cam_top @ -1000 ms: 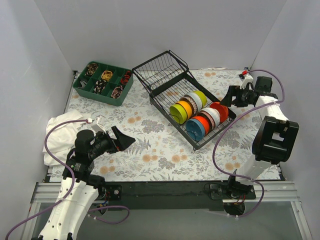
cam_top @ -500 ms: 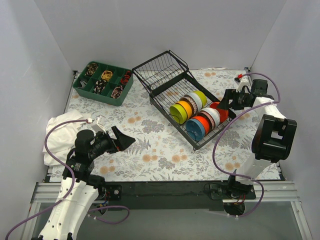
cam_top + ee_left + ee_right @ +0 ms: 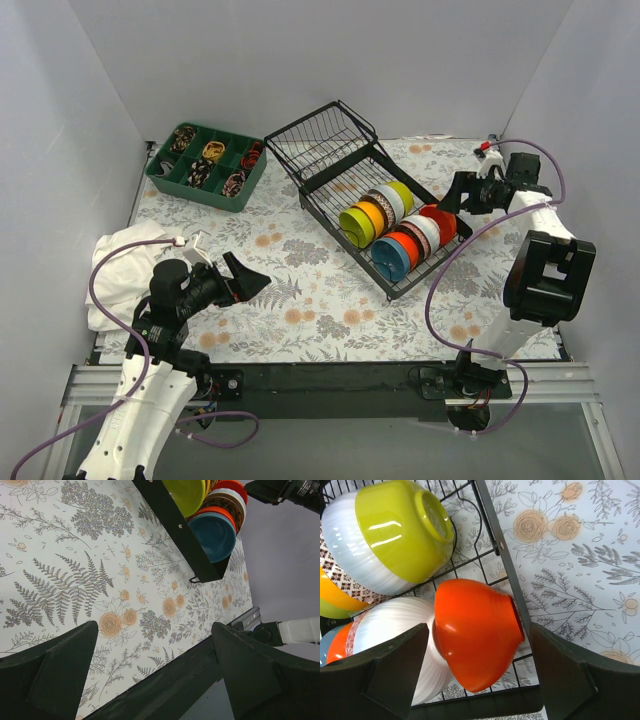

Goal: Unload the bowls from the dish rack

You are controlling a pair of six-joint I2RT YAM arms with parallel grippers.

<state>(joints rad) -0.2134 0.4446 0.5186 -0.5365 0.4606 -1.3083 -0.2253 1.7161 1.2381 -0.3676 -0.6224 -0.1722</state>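
The black wire dish rack (image 3: 318, 150) lies slantwise at mid-table and holds two rows of bowls on edge. One row runs from a yellow-green bowl (image 3: 355, 225) to a lime one (image 3: 395, 535). The other runs from a blue bowl (image 3: 388, 258) to an orange bowl (image 3: 441, 222). My right gripper (image 3: 455, 195) hangs open at the rack's right end. In the right wrist view its fingers (image 3: 385, 675) straddle the orange bowl (image 3: 475, 630) without touching it. My left gripper (image 3: 245, 280) is open and empty over the floral table, well left of the rack.
A green compartment tray (image 3: 205, 165) of small items stands at the back left. A white cloth (image 3: 125, 270) lies at the left edge beside the left arm. White walls close three sides. The table's dark front rail (image 3: 165, 685) shows under the left gripper.
The right gripper dipped a little toward the orange bowl and came back close to where it was. The left arm and the bowls have not moved.
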